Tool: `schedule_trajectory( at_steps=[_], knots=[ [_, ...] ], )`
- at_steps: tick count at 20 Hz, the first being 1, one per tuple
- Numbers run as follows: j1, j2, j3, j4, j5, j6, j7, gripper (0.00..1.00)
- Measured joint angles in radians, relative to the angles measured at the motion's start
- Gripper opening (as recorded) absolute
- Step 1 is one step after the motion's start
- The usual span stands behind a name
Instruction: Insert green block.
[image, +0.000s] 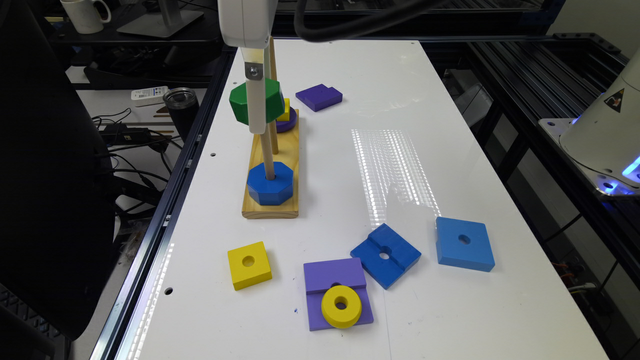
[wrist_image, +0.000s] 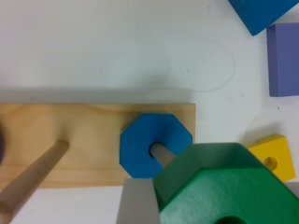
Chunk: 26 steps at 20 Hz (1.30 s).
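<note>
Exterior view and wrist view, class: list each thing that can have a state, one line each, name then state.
green block: held in the air by the claw, not yet on a peg
blue octagonal block: threaded on the near peg, resting on the wooden base
middle peg: bare
yellow ring: lying on the purple block

the green block (wrist_image: 224, 186) sits close to the camera, its centre hole just showing, with a grey finger (wrist_image: 136, 201) of the claw (wrist_image: 205, 205) pressed against one side. beneath it a blue octagon (wrist_image: 149, 140) lies at the end of a wooden base (wrist_image: 70, 126), threaded on a peg (wrist_image: 163, 154) that the green block partly covers. a second, bare peg (wrist_image: 32, 177) rises from the same base. on the white desk (wrist_image: 93, 46) beyond are a yellow square (wrist_image: 275, 158), a purple block (wrist_image: 283, 58) and a blue block (wrist_image: 261, 14).
</note>
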Motion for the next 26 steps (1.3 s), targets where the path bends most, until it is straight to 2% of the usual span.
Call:
schedule_trajectory(
  at_steps=[15, 19, 26],
  knots=[
    [0.001, 0.009, 0.0, 0.0, -0.0062, 0.002, 0.005, 0.0],
    [0.0, 0.023, -0.002, 0.013, -0.0106, 0.006, 0.005, 0.0],
    [0.0, 0.03, -0.002, 0.02, -0.0125, 0.006, 0.005, 0.0]
  ],
)
